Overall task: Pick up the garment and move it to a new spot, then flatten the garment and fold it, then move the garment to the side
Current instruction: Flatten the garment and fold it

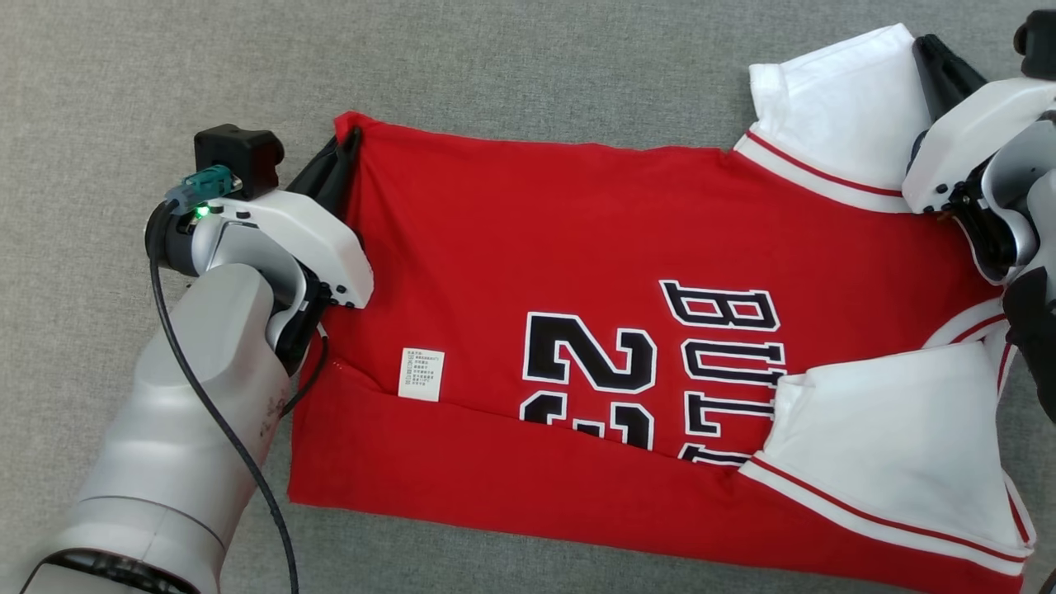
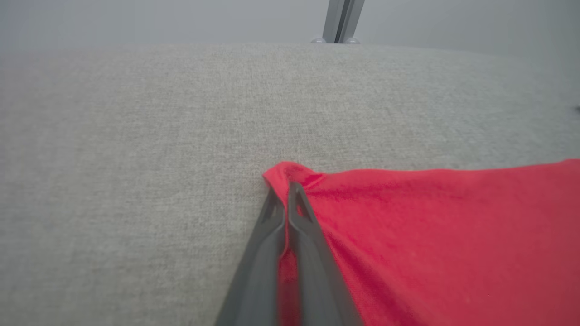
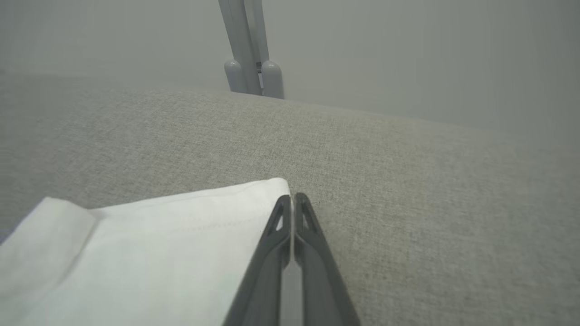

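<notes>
The garment (image 1: pixel 577 247), a red jersey with white sleeves and black lettering, lies spread on the grey cloth surface, its near edge folded up over the number. My left gripper (image 1: pixel 351 140) is shut on the far left red corner (image 2: pixel 294 174), and red cloth runs between the fingers in the left wrist view, where the gripper (image 2: pixel 286 188) points at the far edge. At the far right, my right gripper (image 1: pixel 924 45) is shut on the edge of the white sleeve (image 3: pixel 158 240). In the right wrist view, that gripper (image 3: pixel 293 199) has its fingers pressed together with a thin white strip between them.
The grey fabric surface (image 1: pixel 165 66) extends on all sides of the jersey. A grey metal post (image 3: pixel 249 54) stands at its far edge, also in the left wrist view as a post (image 2: pixel 342 20). A white care label (image 1: pixel 421 374) lies on the red cloth.
</notes>
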